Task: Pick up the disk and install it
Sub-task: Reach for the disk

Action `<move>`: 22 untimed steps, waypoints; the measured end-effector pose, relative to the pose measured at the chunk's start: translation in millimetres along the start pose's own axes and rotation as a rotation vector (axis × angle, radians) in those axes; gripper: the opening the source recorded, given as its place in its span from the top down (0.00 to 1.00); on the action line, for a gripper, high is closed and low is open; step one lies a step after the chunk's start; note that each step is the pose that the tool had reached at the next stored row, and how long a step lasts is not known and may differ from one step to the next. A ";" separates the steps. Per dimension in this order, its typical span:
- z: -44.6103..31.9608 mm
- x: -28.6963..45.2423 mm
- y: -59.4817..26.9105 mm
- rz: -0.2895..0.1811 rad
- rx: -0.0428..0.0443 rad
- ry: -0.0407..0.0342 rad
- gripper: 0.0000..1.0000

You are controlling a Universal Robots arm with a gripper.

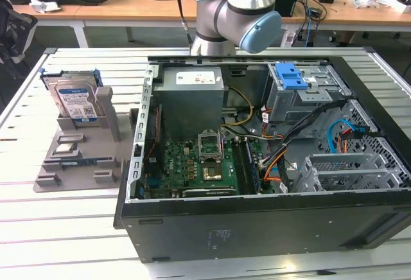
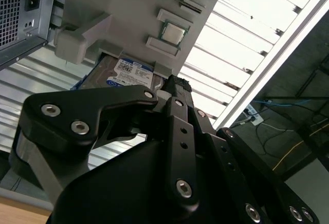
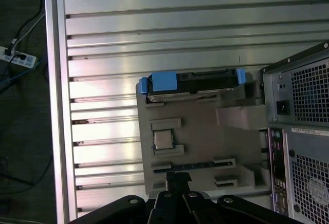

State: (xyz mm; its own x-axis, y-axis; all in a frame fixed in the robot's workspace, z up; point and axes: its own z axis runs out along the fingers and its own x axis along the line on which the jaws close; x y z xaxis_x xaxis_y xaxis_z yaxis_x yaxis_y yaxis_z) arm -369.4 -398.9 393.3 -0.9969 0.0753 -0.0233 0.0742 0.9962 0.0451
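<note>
Since the disk (image 1: 76, 103) has not been lifted, I start w/ it: it stands on edge in a slot of the grey holder (image 1: 77, 158), label side facing the camera in the exterior view, blue bracket wrapped round its rim. In the first wrist view I see the disk (image 3: 198, 82) from above, i.e. just its thin dark top edge w/ blue corners. That edge runs crosswise to the line from my hand (image 3: 178, 179) to it. The disk sits at the holder's far end & my hand hangs over the middle of the holder (image 3: 205, 147), which also has a small square chip (image 3: 163, 139) set in it. My hand is not touching anything. Its fingers look drawn together at the tip, w/ nothing held; in the second wrist view the hand (image 2: 177, 85) points toward the disk's label (image 2: 128, 72), well apart from it. The holder rests on the slatted metal surface (image 1: 64, 222), to the exterior view's left of the open PC case (image 1: 257, 228), just beside its wall. My arm (image 1: 237, 17) rises behind that case.
</note>
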 end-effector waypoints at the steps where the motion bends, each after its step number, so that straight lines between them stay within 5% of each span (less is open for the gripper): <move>1: 0.0 0.8 -0.1 0.000 0.0000 -0.0001 0.89; 22: -0.6 25.5 -1.6 0.000 -0.0001 -0.0001 0.89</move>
State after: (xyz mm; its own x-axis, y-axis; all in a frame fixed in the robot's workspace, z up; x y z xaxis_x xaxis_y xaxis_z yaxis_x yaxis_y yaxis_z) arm -395.0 -398.6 393.2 -0.9969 0.0751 -0.0234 0.0740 0.9962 0.0452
